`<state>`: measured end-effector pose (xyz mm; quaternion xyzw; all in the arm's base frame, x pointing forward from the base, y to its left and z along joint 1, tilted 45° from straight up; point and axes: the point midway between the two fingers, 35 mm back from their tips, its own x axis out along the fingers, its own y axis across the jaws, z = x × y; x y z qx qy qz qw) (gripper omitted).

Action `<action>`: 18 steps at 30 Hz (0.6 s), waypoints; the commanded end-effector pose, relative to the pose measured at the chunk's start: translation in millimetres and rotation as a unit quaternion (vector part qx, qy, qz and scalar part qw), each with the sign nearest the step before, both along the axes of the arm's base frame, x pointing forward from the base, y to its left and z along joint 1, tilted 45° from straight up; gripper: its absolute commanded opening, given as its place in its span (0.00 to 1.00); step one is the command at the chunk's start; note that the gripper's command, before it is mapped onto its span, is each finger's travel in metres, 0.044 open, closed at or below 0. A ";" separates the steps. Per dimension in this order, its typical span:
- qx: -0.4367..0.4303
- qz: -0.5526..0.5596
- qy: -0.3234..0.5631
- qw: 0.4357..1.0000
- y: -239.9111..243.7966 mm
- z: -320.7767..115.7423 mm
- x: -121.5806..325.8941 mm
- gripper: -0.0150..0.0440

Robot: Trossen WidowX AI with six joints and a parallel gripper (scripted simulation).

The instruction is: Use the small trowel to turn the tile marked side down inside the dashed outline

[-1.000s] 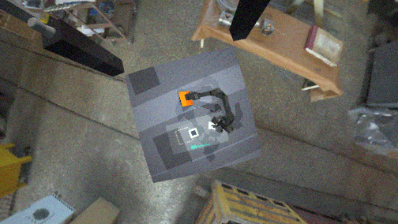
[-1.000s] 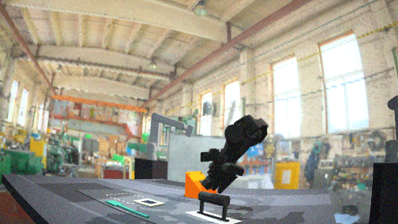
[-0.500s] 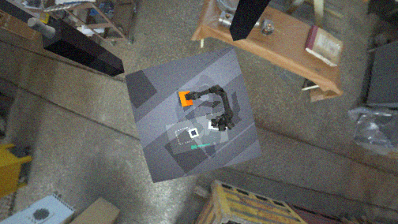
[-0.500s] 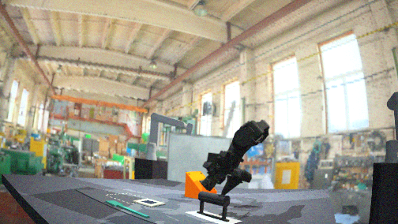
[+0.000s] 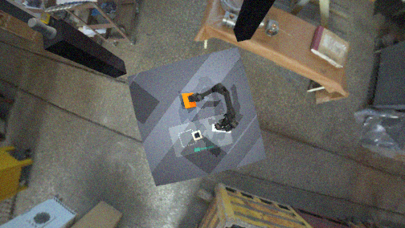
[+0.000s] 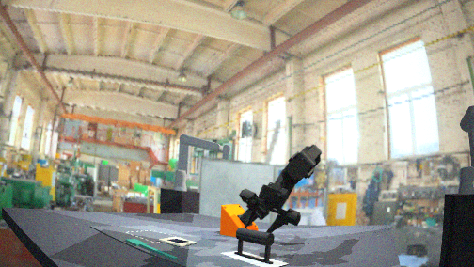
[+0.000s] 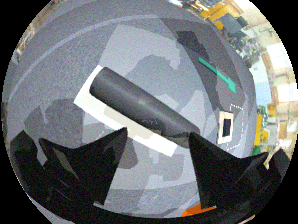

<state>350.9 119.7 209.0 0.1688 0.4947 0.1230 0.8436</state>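
Note:
The trowel [image 5: 214, 128] [image 6: 254, 236] [image 7: 142, 102] appears to be the flat white plate with a raised black bar handle on two posts. It rests flat at the mat's right side. My gripper [image 6: 258, 227] [image 7: 159, 134] is open and empty, tilted just above the handle. In the wrist view the handle runs diagonally, its right end near the right fingertip. The tile [image 5: 197, 135] [image 6: 177, 241] [image 7: 226, 127] is cream with a black centre square facing up. It lies flat at the right edge of the dashed outline [image 5: 179, 139] in the top view.
A teal, thin, flat tool-like shape [image 5: 197, 149] [image 6: 141, 245] [image 7: 217, 75] lies beside the tile. The pale mat [image 5: 174, 135] lies under the tile and trowel. An orange block [image 5: 186, 100] [image 6: 229, 221] stands behind the arm, near its other end.

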 end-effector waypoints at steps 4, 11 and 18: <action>-0.072 0.072 -0.075 0.992 -0.4 -1.4 -3.5 0.76; -0.141 0.137 -0.141 0.970 -0.1 -2.6 -6.2 0.76; -0.211 0.197 -0.200 0.936 -0.2 -3.3 -9.4 0.76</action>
